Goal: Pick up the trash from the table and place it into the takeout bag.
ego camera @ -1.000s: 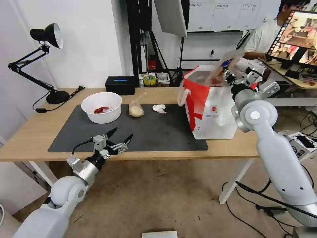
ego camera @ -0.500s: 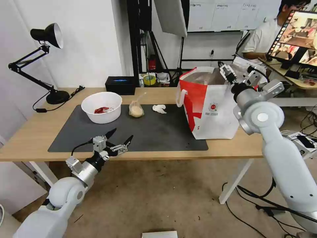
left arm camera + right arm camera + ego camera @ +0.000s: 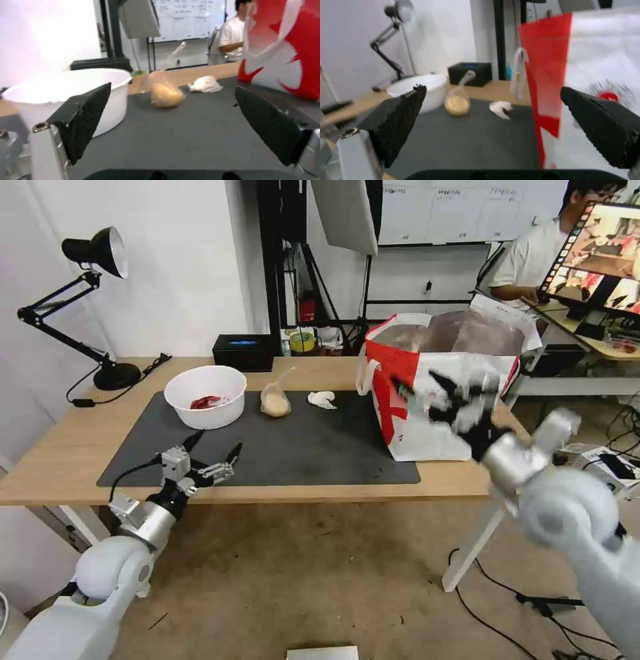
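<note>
Right claw (image 3: 440, 393) (blurred, spread empty) partly hides the takeout bag (image 3: 407, 373); left claw (image 3: 213, 450) spread.

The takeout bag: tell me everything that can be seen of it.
The takeout bag is a large boxy tote, red and white outside with a small round red logo, and looks like coated woven plastic. Its mouth stands open, showing silver foil lining. A white handle loop hangs down its left end. It stands upright on the table, partly on the right end of the dark grey mat. The open right claw is in front of it.
</note>
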You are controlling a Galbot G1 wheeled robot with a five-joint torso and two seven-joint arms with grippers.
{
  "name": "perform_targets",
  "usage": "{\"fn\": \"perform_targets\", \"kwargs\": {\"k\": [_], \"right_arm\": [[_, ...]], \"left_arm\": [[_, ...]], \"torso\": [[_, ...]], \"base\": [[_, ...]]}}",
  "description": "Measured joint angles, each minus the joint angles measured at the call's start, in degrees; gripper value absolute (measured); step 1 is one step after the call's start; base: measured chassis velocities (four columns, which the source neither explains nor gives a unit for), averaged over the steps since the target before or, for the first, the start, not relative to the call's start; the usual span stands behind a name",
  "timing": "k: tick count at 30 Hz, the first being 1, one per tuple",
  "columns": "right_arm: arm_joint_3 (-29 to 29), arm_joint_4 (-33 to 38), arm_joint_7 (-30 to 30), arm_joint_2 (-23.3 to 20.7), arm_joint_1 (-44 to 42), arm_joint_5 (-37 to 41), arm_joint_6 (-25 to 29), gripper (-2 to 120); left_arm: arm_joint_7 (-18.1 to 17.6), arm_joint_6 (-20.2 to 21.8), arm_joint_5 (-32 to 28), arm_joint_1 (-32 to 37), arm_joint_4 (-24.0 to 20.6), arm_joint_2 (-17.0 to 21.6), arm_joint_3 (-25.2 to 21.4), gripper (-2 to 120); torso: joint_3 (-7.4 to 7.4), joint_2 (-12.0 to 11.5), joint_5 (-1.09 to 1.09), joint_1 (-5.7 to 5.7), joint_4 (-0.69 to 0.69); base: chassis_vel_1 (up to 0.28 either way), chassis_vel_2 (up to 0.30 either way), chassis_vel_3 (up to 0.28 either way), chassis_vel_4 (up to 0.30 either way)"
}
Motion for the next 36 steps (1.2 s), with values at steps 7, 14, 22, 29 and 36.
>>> {"fn": "perform_targets", "kwargs": {"k": [7, 14, 22, 29, 36], "right_arm": [[0.03, -2.14, 0.86, 4.23, -8.27, -10.62, 5.66, 100], [-1.61, -3.98, 1.64, 6.86, -11.83, -13.57, 7.28, 100], [-3.13, -4.44, 2.72, 6.44, -10.91, -13.11, 6.57, 100], [-12.9, -6.35, 4.74, 6.65, -2.09, -12.7, 4.19, 100], [-36.55, -19.83, 13.96, 12.49, 25.61, -11.62, 2.28, 100]], "left_arm": [[-2.21, -0.42, 2.63, 2.89, 1.02, -2.01, -1.75, 100], [-2.66, -0.42, 3.03, 4.56, 2.13, -2.08, -2.72, 100], [-2.49, -0.05, 3.13, 4.83, 2.33, -2.6, -2.68, 100], [-2.3, 0.02, 3.04, 5.16, 1.45, -3.53, -2.82, 100], [-2.31, 0.49, 2.88, 5.39, 0.54, -4.53, -3.64, 100]], "torso": [[0.01, 0.0, 0.0, 0.0, 0.02], [0.01, -0.01, 0.0, 0.0, 0.03], [0.01, -0.01, -0.01, 0.01, 0.02], [0.01, -0.01, 0.0, 0.0, 0.01], [0.03, -0.02, -0.01, 0.03, 0.04]], "base": [[0.0, 0.0, 0.0, 0.0], [0.0, 0.0, 0.0, 0.0], [0.0, 0.0, 0.0, 0.0], [0.0, 0.0, 0.0, 0.0], [0.0, 0.0, 0.0, 0.0]]}}
